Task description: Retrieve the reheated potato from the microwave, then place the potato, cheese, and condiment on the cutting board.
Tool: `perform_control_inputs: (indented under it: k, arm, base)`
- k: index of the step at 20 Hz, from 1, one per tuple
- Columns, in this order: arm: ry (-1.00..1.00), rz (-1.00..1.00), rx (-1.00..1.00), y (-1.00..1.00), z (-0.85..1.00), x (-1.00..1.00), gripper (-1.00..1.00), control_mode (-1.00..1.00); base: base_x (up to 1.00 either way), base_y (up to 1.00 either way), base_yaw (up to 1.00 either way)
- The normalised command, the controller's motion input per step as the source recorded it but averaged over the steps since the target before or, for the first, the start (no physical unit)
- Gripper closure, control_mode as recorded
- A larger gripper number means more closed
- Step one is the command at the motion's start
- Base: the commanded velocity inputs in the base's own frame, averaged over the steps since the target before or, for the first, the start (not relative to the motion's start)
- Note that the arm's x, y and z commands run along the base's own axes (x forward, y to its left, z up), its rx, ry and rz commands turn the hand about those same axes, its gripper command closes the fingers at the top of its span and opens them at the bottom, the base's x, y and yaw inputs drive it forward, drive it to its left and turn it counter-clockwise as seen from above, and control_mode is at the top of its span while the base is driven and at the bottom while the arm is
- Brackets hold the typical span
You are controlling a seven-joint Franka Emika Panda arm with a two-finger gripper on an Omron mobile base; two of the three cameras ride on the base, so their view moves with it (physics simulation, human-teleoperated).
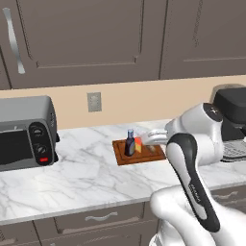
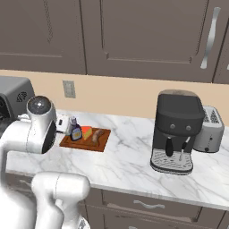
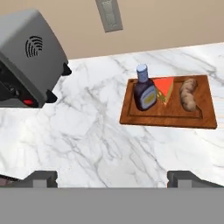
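I hold the end effector released above the table; condiment, cheese and potato sit together on the cutting board. A careless retreat could topple the bottle.

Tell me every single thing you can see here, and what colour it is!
cutting board: one, reddish-brown, on the counter
condiment: one, dark brown with pale cap, standing on the board's left part
cheese: one, orange wedge, on the board beside the bottle
potato: one, tan, on the board's right part
toaster oven: one, silver, left on the counter
coffee machine: one, dark grey, right on the counter
toaster: one, silver, beside the coffee machine
wall outlet: one, grey, on the beige wall
cabinets: several, dark brown, above
tool: one, dark tips, open, above the counter
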Motion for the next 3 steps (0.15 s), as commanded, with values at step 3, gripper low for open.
perform_control_inputs:
  k: [3]
  arm:
    - [-0.01,0.00,-0.01,0.00,0.34,-0.71,-1.00,-1.00]
  base:
    - [0.00,0.00,0.00]
